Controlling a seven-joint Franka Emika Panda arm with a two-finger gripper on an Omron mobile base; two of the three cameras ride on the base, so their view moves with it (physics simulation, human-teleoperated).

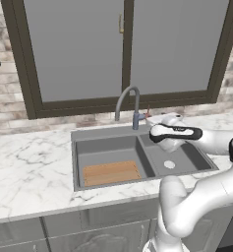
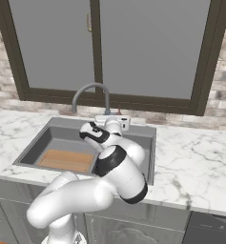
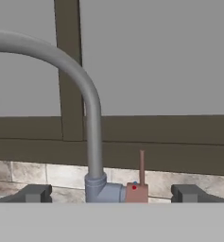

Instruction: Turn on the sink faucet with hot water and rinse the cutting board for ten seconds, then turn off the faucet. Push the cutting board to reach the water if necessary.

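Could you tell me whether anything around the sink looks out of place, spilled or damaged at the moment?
Nothing stands out. The cutting board lies flat in the larger basin of the sink, the sink faucet stands upright with no water running, and the open gripper faces its reddish lever.

The cutting board (image 1: 111, 173) lies flat at the front of the sink's (image 1: 78, 162) larger left basin. The sink faucet (image 1: 130, 106) rises at the sink's back edge, spout arching left. The arm's hand hovers just right of its base, over the smaller basin.

No readable text or labels anywhere (robot arm markings too blurred)
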